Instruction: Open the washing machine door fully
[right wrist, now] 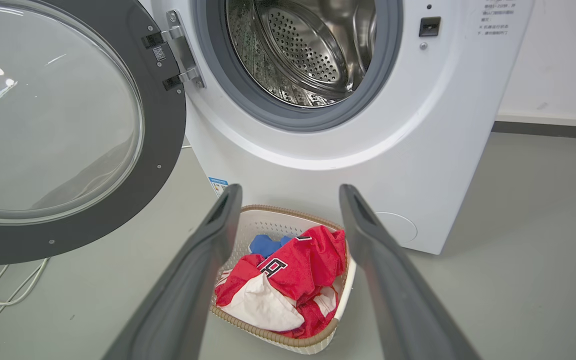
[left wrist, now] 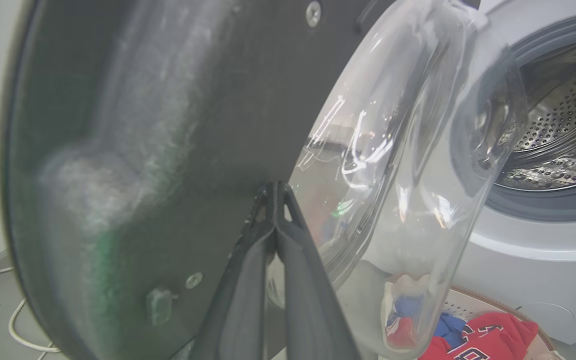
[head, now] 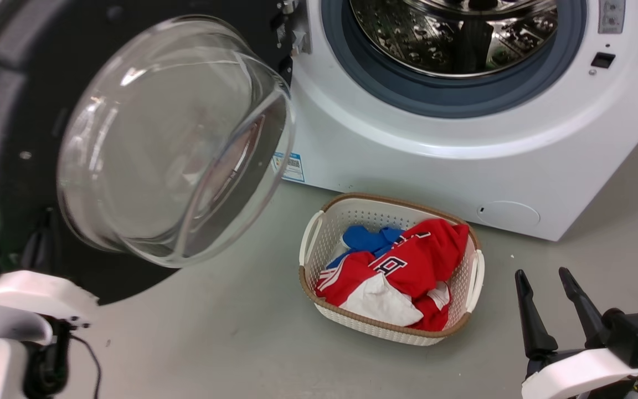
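The washing machine door (head: 14,111) stands swung out left of the washing machine (head: 407,160), likely stiff and heavy on its hinge (right wrist: 183,50) (better pushed on the black rim (right wrist: 165,130) than the slick glass bowl (head: 175,144)), left gripper (left wrist: 274,187) jaws pressed together against its inner face, right gripper (head: 551,282) jaws spread.

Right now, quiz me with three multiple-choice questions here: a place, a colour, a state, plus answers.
1. Where is the laundry basket? A. on a shelf B. on the floor before the washing machine C. atop the machine
2. The biggest garment in it is: A. green B. yellow C. red
3. The washing machine door is: A. swung open B. latched shut C. lying on the floor
Answers: B, it stands on the floor, outside the drum; C, red cloth covers most; A, the drum is exposed.
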`<state>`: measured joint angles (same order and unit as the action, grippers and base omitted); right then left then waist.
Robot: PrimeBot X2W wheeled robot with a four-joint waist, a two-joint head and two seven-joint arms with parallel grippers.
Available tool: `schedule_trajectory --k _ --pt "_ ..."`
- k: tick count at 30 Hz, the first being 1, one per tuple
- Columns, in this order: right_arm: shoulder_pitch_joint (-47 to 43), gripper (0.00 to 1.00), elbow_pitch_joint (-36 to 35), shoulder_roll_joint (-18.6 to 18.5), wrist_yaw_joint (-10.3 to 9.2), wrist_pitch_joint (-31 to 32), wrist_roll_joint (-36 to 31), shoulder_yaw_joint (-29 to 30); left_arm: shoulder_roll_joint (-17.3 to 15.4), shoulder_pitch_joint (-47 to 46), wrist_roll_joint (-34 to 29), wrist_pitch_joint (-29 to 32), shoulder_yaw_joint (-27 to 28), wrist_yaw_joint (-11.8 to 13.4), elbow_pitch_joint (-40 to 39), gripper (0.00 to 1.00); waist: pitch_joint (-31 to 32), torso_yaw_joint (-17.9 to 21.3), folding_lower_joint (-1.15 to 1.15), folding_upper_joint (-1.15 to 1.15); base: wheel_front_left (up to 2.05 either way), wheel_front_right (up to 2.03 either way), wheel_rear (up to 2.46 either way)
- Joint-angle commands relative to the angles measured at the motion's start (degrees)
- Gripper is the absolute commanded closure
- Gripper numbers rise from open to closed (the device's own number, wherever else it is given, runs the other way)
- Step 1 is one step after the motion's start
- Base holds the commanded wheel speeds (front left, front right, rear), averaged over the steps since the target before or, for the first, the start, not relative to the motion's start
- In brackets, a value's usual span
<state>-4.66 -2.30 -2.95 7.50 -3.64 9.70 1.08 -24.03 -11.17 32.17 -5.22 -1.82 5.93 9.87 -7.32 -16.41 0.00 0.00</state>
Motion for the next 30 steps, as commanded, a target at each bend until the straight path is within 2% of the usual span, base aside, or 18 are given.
schedule_trajectory --k 1,7,13,22,26,30 --pt "1.0 0.0 -0.3 0.1 -0.01 0.1 -0.1 0.0 -1.0 -0.9 0.6 -0.2 1.1 -0.3 1.7 1.0 -0.9 0.7 0.0 0.0 0.0 0.0 0.0" --pt "1.9 0.0 -0.9 0.1 -0.01 0.6 -0.7 0.2 -4.5 -4.3 2.9 -1.8 4.3 -2.7 9.3 1.0 -2.6 1.3 0.0 0.0 0.0 0.0 0.0" --pt "2.5 0.0 -0.8 0.1 -0.01 0.9 -1.1 0.4 -6.3 -7.7 4.4 -3.4 5.8 -5.1 16.3 1.0 -3.5 1.4 0.0 0.0 0.0 0.0 0.0" --pt "3.5 0.0 -0.6 0.1 -0.01 0.6 -1.3 0.2 -6.7 -13.0 5.0 -5.5 4.9 -8.2 25.2 1.0 -3.9 1.3 0.0 0.0 0.0 0.0 0.0" --pt "3.2 0.0 -0.1 0.1 -0.01 0.3 -1.1 0.2 -6.4 -13.2 4.8 -7.1 5.0 -8.5 27.3 1.0 -3.1 1.5 0.0 0.0 0.0 0.0 0.0" --pt "2.3 0.0 0.7 0.1 -0.01 -0.3 -0.3 0.7 -5.0 -10.9 3.5 -8.8 4.5 -7.8 25.9 1.0 -1.3 1.1 0.0 0.0 0.0 0.0 0.0"
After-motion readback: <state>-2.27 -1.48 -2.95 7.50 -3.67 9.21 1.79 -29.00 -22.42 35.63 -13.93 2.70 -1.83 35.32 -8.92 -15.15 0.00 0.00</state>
